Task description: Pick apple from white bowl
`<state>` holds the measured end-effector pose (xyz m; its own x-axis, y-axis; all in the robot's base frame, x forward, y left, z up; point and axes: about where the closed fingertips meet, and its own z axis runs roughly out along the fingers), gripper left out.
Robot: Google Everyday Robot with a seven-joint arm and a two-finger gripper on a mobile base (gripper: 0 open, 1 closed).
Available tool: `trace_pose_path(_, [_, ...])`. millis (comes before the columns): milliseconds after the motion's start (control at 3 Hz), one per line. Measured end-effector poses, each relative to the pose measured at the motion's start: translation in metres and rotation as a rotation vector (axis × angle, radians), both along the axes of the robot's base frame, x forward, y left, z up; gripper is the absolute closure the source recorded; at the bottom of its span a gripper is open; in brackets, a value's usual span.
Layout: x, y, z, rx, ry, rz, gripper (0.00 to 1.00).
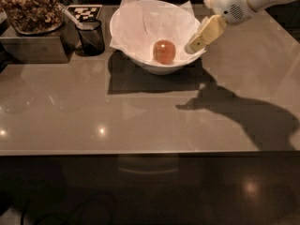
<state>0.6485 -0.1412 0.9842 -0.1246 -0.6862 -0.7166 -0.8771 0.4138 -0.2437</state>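
Cream-yellow plastic gripper [194, 45] on a white rounded arm [243, 1], reaching in from the upper right. Its tip hangs at the right rim of the bowl, angled down and left toward the fruit. Open or closed: open, though only one pale slab of it shows. Holds nothing that I can see. Just left of the tip, and apart from it, sits the small glossy reddish-orange apple [164, 51]. It lies at the bottom of the large white flaring bowl [159, 68], on white paper lining [140, 25] whose corners stick up past the rim. Progress, as I judge it: approach nearly complete, grasp not made, apple not lifted. Left to do: lower into the bowl, close around the apple, raise it clear of the paper. Bowl stands toward the back of a glossy grey-brown tabletop [140, 121]; the arm's dark shadow [234, 111] lies across the table at right. Further left are a small dark cup [92, 37], a black-and-white checkered tag [84, 12] behind it, and a clear tub of brown snack pieces [30, 8] on a grey metal box [33, 48]. Hard to make out: how high the gripper tip sits above the paper, and whether it touches the rim. Arm is cut off at the top right edge, tub at the top left. Below the table's front edge, too dark to read.
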Motion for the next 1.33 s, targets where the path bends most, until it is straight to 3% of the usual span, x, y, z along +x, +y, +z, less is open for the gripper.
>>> trace_pose_path(333, [0.001, 0.004, -0.001, 0.001, 0.001, 0.006, 0.00])
trace_pose_path(667, [0.012, 0.015, -0.010, 0.044, 0.005, 0.020, 0.00])
trace_pose_path(1333, [0.059, 0.073, -0.015, 0.054, -0.046, 0.174, 0.00])
